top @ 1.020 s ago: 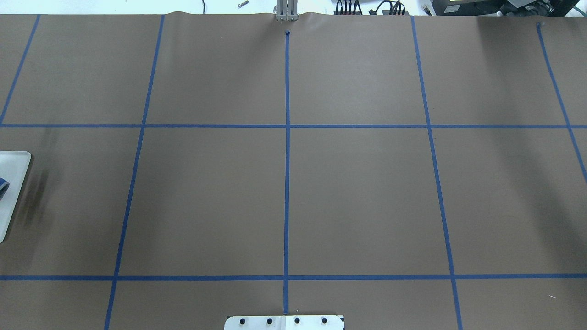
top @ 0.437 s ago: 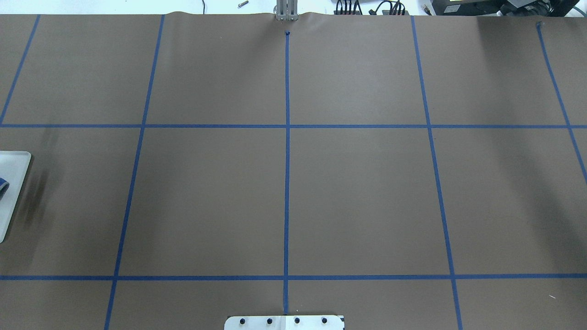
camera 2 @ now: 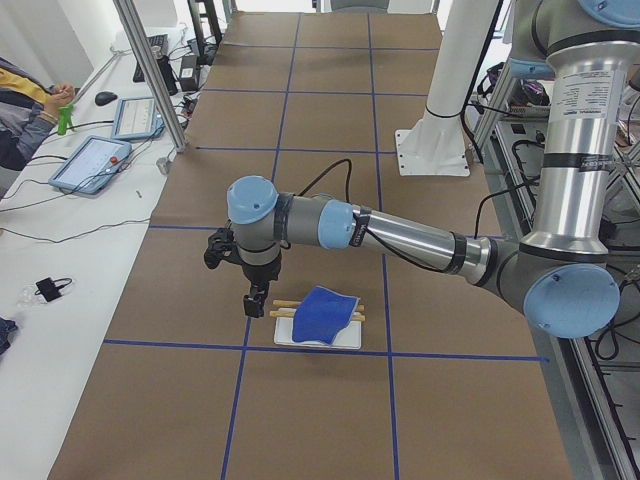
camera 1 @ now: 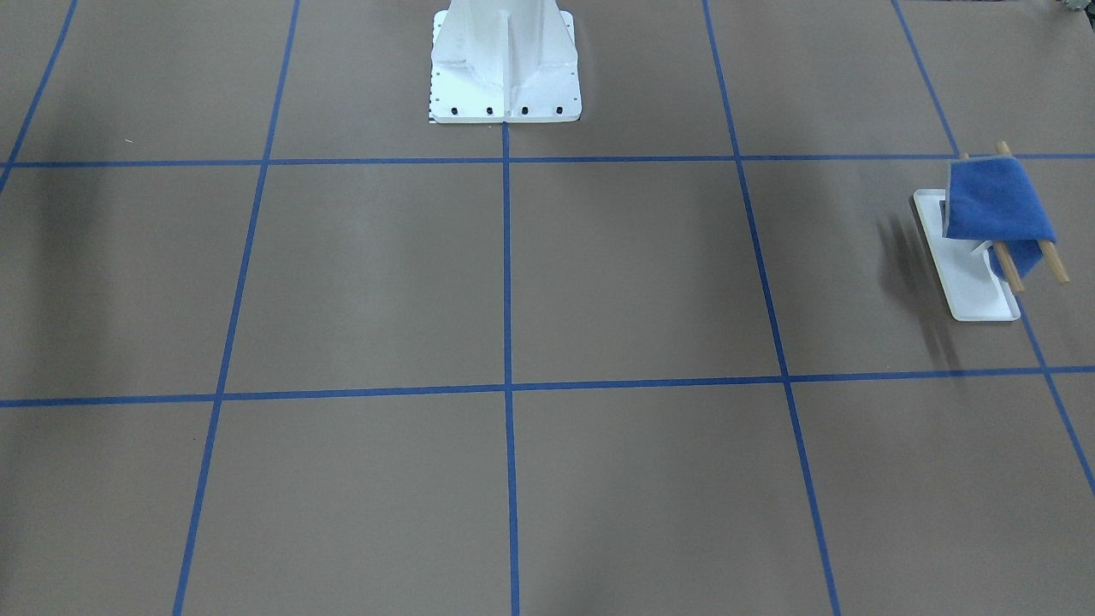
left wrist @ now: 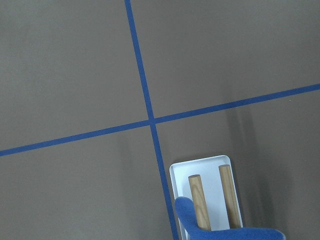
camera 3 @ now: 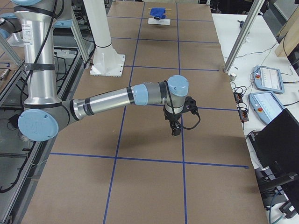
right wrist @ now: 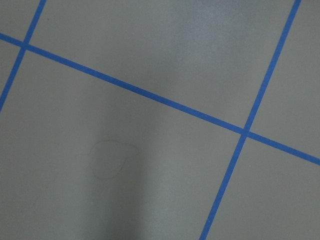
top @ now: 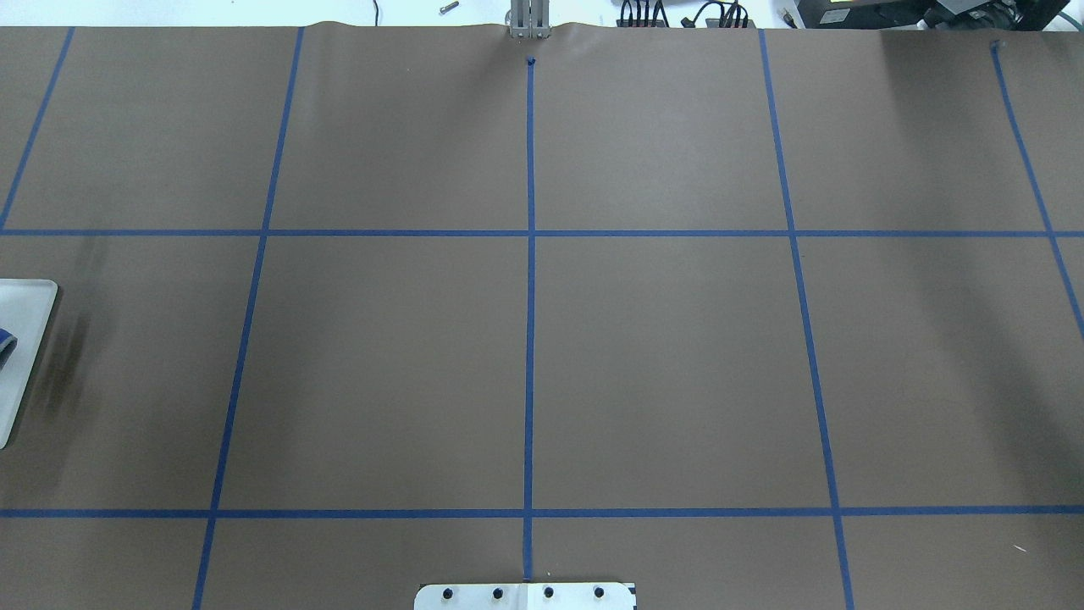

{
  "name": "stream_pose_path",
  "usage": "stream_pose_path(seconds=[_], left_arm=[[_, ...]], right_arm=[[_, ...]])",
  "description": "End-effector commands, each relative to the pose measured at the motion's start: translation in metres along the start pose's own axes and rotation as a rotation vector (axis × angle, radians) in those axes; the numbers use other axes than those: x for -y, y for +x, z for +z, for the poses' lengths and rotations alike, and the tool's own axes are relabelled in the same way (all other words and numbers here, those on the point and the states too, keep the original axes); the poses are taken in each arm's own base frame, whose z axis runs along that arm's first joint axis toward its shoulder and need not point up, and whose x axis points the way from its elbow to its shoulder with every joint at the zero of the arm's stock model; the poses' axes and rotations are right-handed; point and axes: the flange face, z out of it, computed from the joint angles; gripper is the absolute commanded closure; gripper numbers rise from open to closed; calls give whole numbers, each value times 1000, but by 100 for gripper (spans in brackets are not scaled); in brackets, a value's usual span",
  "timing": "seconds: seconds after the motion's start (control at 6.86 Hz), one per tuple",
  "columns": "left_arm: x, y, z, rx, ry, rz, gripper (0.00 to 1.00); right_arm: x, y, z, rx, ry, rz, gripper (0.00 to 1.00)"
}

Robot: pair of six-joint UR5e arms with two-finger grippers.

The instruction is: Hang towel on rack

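Note:
The royal-blue towel [camera 1: 997, 205] lies draped over the two wooden bars of the rack [camera 1: 975, 299], at the table's end on my left side. The left wrist view looks down on the rack's white base [left wrist: 205, 167], its bar ends and a corner of the towel [left wrist: 225, 234]. In the exterior left view my left gripper [camera 2: 255, 305] hangs just beside the bar ends, apart from the towel [camera 2: 325, 312]. My right gripper [camera 3: 176, 130] hovers over bare table far from the rack [camera 3: 159, 20]. Whether either gripper is open or shut, I cannot tell.
The large white bolted pedestal [camera 1: 505, 60] stands at the robot's side of the table. Blue tape lines [top: 530, 233] divide the brown table cover. A person's arm [camera 2: 25, 115] and tablets [camera 2: 90, 165] are at a side table, past a metal post [camera 2: 150, 70].

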Motion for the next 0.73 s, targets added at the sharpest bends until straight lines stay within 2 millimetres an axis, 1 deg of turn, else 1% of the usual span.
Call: stream_pose_path(seconds=[0.0, 0.15, 0.29, 0.58], left_arm=[[4, 1, -2, 4, 6, 7, 2], [4, 8, -10, 6, 21, 22, 2], [5, 15, -16, 8, 36, 35, 2], [6, 16, -18, 1, 41, 40, 2]], right_arm=[[-12, 0, 2, -3, -7, 6, 0], [-18, 0, 4, -2, -12, 11, 0], [-19, 1, 4, -3, -11, 13, 0], [-19, 1, 4, -5, -10, 12, 0]])
